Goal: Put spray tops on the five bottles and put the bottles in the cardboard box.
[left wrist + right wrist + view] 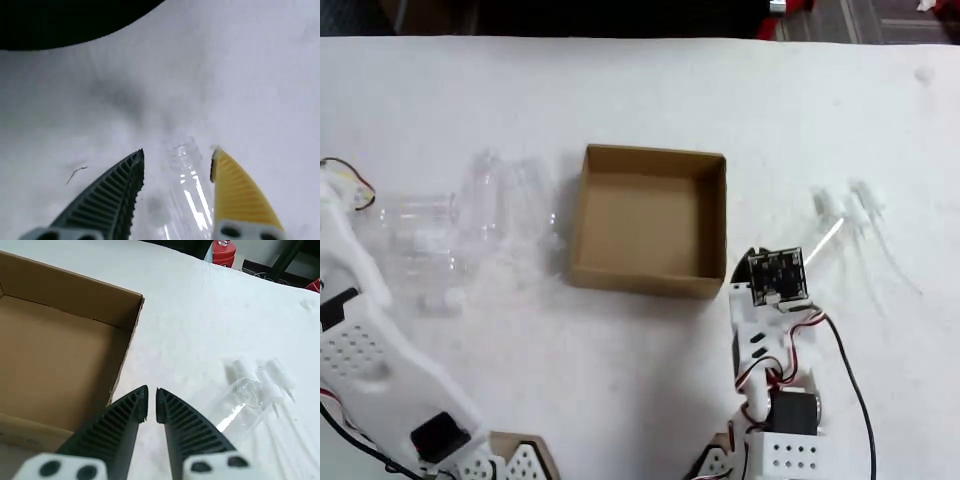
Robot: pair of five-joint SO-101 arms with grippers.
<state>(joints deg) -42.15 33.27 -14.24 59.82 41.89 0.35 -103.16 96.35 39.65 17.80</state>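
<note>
Bottle between parted left jaws

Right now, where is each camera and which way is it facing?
High view: above the table, looking down on cardboard box, bottles, left arm, right arm.
Left wrist view: on left arm, past left hand onto one bottle.
Right wrist view: on right arm, past right hand toward spray tops.
High and right wrist views share the cardboard box.
</note>
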